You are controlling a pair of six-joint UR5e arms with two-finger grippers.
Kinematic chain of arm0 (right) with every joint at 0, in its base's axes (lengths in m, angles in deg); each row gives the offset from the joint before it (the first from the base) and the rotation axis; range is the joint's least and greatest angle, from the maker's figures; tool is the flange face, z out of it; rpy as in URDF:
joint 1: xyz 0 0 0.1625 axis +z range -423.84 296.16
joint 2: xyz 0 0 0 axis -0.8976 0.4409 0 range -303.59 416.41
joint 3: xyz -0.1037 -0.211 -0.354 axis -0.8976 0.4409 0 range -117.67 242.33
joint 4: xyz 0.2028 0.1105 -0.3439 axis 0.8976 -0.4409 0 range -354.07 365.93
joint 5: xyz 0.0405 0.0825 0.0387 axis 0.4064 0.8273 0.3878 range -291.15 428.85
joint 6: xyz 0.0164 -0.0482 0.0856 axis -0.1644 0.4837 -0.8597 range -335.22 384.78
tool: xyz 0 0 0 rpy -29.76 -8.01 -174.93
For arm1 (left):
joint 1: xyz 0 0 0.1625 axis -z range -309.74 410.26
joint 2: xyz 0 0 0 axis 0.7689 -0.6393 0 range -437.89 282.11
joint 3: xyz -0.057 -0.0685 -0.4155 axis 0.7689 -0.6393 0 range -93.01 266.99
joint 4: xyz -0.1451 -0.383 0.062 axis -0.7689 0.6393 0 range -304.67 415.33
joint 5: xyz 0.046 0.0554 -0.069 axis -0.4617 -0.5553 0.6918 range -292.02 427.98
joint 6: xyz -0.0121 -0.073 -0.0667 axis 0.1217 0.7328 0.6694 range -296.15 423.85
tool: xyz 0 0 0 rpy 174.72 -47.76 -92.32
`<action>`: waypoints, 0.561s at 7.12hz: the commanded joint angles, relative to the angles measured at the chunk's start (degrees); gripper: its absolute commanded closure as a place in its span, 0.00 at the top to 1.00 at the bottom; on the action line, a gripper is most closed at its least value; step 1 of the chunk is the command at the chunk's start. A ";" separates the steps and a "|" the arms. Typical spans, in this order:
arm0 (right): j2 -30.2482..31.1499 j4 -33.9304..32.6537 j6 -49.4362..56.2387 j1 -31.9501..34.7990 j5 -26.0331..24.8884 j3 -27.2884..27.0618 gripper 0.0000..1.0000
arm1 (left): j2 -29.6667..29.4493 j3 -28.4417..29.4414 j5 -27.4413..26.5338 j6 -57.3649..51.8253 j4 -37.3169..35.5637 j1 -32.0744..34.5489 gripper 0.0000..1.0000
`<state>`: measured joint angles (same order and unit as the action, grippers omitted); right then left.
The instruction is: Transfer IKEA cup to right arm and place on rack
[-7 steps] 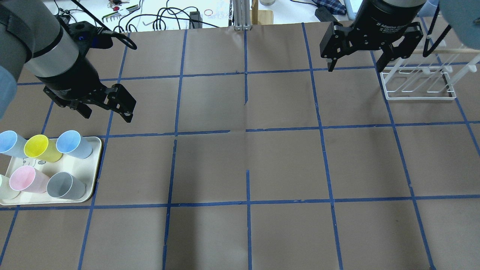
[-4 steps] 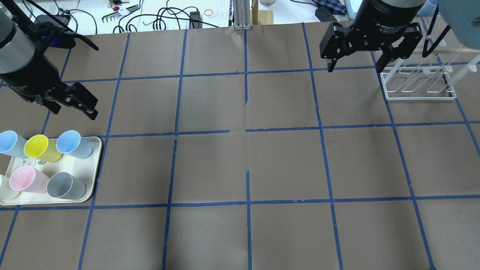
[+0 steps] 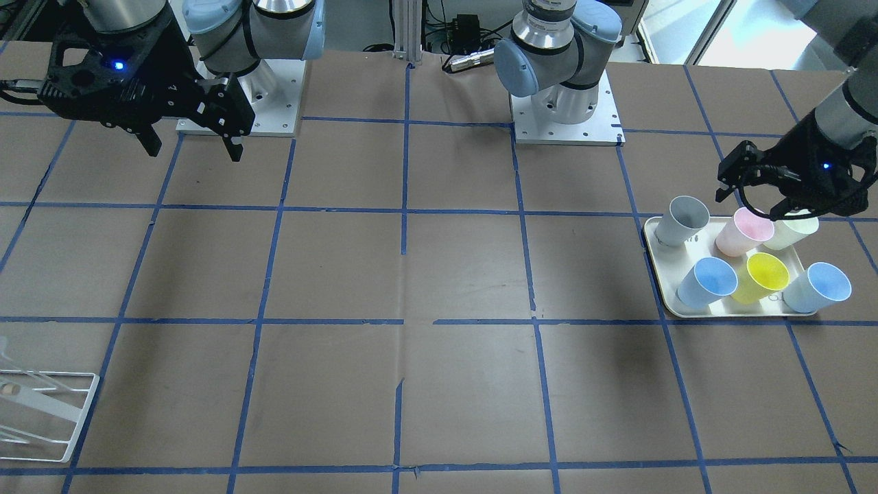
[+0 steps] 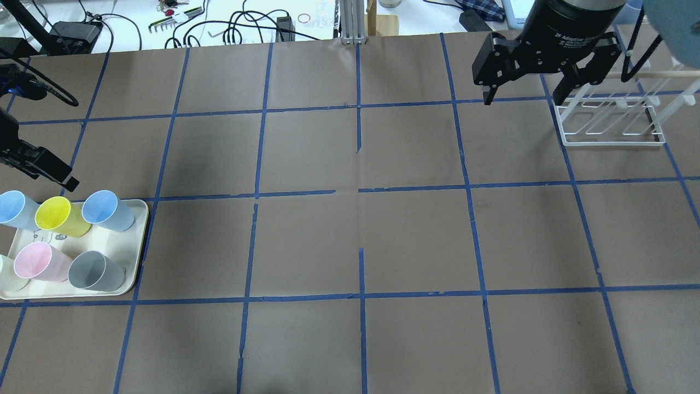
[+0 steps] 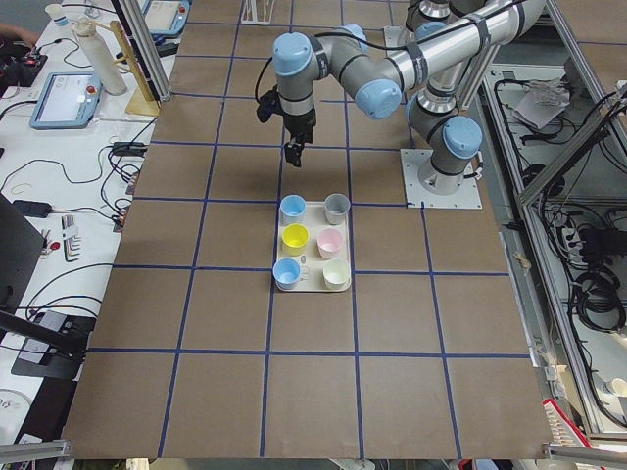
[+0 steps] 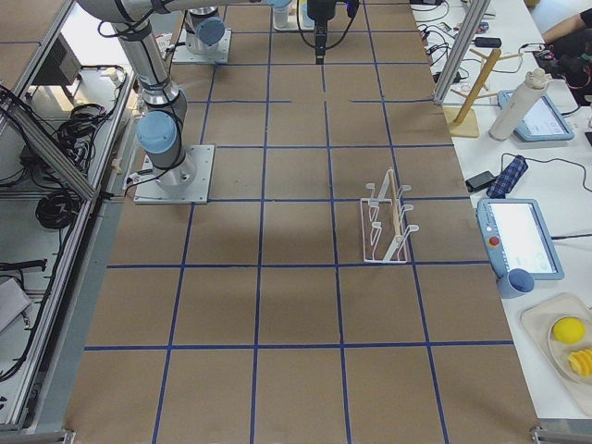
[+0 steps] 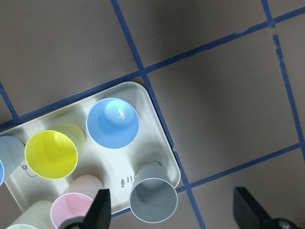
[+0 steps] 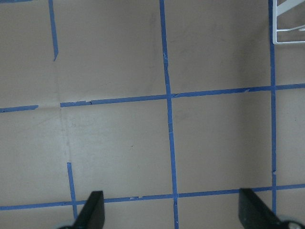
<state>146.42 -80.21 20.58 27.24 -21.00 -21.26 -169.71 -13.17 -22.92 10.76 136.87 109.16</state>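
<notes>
Two pale blue IKEA cups (image 4: 109, 210) (image 4: 13, 208) stand upright on a cream tray (image 4: 139, 246) at the table's left, at the right in the front view (image 3: 710, 281) (image 3: 820, 287). My left gripper (image 3: 751, 200) is open and empty, hovering above the tray's near side, mostly cut off in the overhead view (image 4: 52, 171). In the left wrist view (image 7: 174, 210) one blue cup (image 7: 113, 123) lies ahead of its fingers. My right gripper (image 4: 522, 99) is open and empty, in the air just left of the white wire rack (image 4: 612, 123).
The tray also holds a yellow cup (image 4: 57, 216), a pink cup (image 4: 35, 261), a grey cup (image 4: 93, 271) and a cream cup (image 3: 792, 230). The grey cup (image 7: 153, 200) sits between the left fingers' line. Cables and tools (image 4: 240, 24) lie beyond the far edge.
My left arm has swung left and toward the tray, now mostly out of the overhead view. The right gripper has shifted only slightly. Both stay open.
</notes>
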 commanded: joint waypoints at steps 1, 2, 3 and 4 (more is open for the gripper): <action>-0.01 0.61 1.47 -1.86 -0.06 0.01 1.00 | -2.83 -5.20 -0.50 -4.03 -11.36 -1.33 0.72; 0.08 1.66 5.48 -3.87 -0.14 0.01 1.00 | -3.80 -5.92 -0.42 -6.48 -11.84 -1.42 0.58; 0.17 2.89 9.61 -6.24 -0.23 0.01 1.00 | -5.11 -5.93 -0.24 -7.02 -12.45 -1.42 0.57; 0.26 3.07 14.61 -9.48 -0.32 0.01 1.00 | -6.69 -6.02 0.02 -7.20 -14.20 -1.42 0.56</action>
<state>146.57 -77.82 29.50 21.32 -21.22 -21.25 -174.60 -18.91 -23.16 4.22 124.50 107.77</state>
